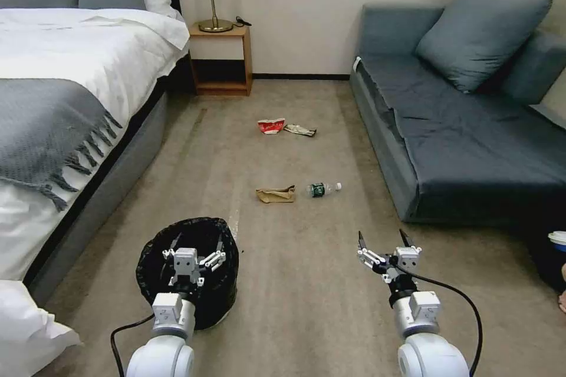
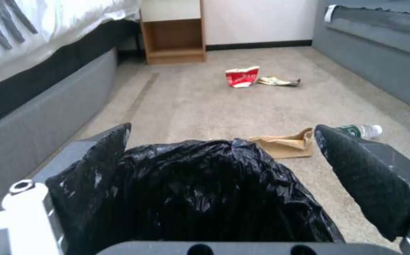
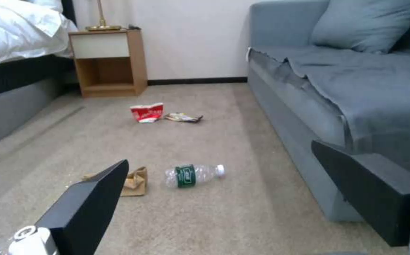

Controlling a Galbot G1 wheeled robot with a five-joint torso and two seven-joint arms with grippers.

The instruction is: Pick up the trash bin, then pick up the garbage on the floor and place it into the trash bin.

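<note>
Closest to you, your left gripper [image 1: 196, 254] hangs over the mouth of the trash bin [image 1: 154, 259], fingers spread wide apart and clasping nothing; from the left wrist view the two dark fingertips [image 2: 356, 166] straddle the crinkled black bag lining the bin [image 2: 190, 191], one to each side of the rim, though you cannot tell whether they touch the plastic. That bin stands on the carpet [image 1: 306, 306] at your left, near the corner of the bed [image 1: 65, 88]. Your right gripper [image 1: 384, 242] is held out on the other side, well apart from the bin, also wide open and empty, above bare carpet beside the grey sofa [image 1: 466, 129]. Ahead of both grippers, between bed and sofa, you have the garbage in two pairs. Nearer lies the crumpled brown paper bag [image 1: 276, 194] with the clear plastic bottle [image 1: 322, 189] just beside it on the sofa side; the bottle is on its side, dark green label around its middle, white cap pointing toward the sofa. Farther along, toward the wooden nightstand [image 1: 222, 59] against the wall, the crushed red-and-white paper cup [image 1: 271, 126] rests with the shiny snack wrapper [image 1: 300, 129] right next to it. From the right wrist view the bottle [image 3: 193, 175] sits between your open fingertips [image 3: 96, 198], farther off on the floor, with the paper bag [image 3: 134, 182] partly hidden behind one of them.
</note>
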